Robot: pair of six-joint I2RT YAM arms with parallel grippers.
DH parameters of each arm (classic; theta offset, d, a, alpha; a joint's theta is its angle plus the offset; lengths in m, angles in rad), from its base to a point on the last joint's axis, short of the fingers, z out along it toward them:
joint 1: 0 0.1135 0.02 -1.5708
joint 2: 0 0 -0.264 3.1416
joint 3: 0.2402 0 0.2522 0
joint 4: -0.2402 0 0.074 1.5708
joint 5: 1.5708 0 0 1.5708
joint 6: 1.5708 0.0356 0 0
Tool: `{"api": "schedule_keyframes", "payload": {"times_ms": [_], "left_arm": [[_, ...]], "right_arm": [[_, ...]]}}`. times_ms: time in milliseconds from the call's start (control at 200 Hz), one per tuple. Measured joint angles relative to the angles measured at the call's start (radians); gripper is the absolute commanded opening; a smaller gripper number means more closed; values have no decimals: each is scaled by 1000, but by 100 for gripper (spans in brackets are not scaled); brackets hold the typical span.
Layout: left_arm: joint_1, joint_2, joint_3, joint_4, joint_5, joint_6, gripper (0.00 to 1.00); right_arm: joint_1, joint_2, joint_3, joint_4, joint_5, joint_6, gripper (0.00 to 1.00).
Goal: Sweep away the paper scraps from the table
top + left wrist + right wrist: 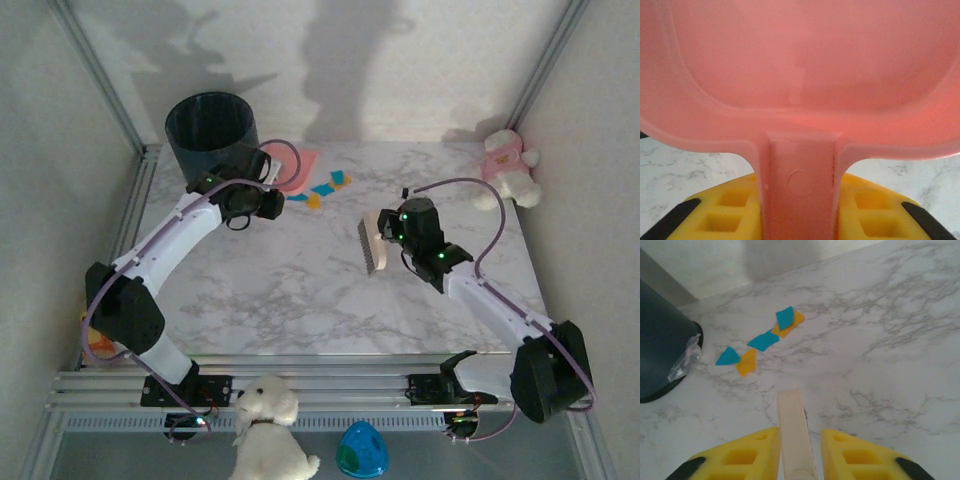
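Observation:
Several orange and blue paper scraps [325, 188] lie in a loose row at the back middle of the marble table [300, 290]; the right wrist view has these scraps [762, 341] ahead and to the left. My left gripper [268, 198] is shut on the handle of a pink dustpan [300, 165], just left of the scraps. Up close, the dustpan [805, 60] spreads wide above my left gripper [797, 210]. My right gripper [392, 228] is shut on a cream-handled brush [372, 244], right of the scraps and apart from them. The brush handle [794, 425] runs between the yellow fingers of my right gripper [799, 452].
A dark round bin [212, 135] stands at the back left, behind the left gripper, and its side [660, 350] is close to the scraps. A pink and white plush [510, 165] sits at the back right corner. A white plush dog [265, 430] and a blue egg-shaped object [362, 450] lie below the front rail.

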Motion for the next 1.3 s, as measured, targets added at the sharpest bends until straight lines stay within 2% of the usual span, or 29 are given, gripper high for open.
{"api": "schedule_keyframes", "payload": {"times_ms": [355,751,966,1297], "left_arm": [[0,-115,-97,113,-53,6,0],[0,-123,-111,149,-79,7,0],[0,-123,-112,149,-83,11,0],[0,-123,-112,148,-87,18,0]], "right_arm": [[-47,276,140,208,-148,132,0],[-51,628,416,385,-269,303,0],[-52,806,594,397,-319,378,0],[-52,968,811,328,-337,418,0]]}}
